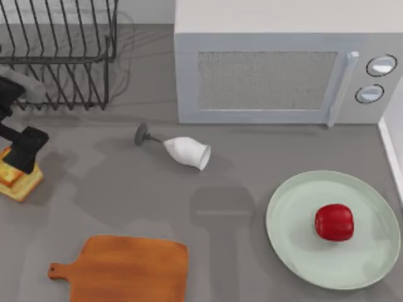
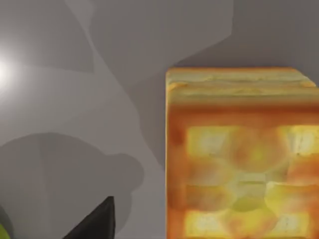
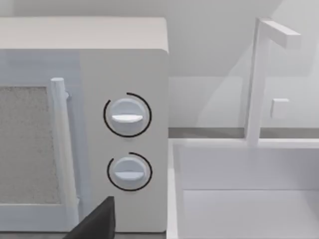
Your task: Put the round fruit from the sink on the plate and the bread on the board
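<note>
The bread lies on the counter at the far left; its toasted top looms close in the left wrist view. My left gripper hangs just above its far side, and I cannot see whether it touches. The board lies empty at the front left. The round fruit, red and glossy, rests on the mint-green plate at the front right, about at its centre. A dark part of my right gripper faces the microwave's knobs and the sink, which has nothing in it.
A white wine glass lies on its side mid-counter. The microwave stands at the back, a black wire dish rack at the back left. The sink's rim runs along the right edge, with a white faucet.
</note>
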{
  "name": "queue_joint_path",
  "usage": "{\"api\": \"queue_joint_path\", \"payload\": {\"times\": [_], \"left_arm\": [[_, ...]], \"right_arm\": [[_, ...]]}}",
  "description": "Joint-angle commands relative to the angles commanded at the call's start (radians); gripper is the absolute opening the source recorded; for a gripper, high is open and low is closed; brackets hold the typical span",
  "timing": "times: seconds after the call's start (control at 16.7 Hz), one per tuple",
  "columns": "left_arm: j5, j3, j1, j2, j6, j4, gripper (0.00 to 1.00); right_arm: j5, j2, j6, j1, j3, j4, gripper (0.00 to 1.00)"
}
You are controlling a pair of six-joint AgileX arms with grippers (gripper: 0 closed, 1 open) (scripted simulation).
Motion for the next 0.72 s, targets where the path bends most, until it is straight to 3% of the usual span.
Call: {"api": "queue_joint_path", "payload": {"times": [0.42, 0.72], "left_arm": [[0.001, -0.127, 0.006, 0.093, 0.004, 0.227, 1.00], [0.001, -0.143, 0.007, 0.105, 0.005, 0.248, 1.00]], "right_arm": [[0.000, 0.000, 0.000, 0.000, 0.000, 0.000, 1.00], [0.000, 0.000, 0.000, 0.000, 0.000, 0.000, 1.00]]}}
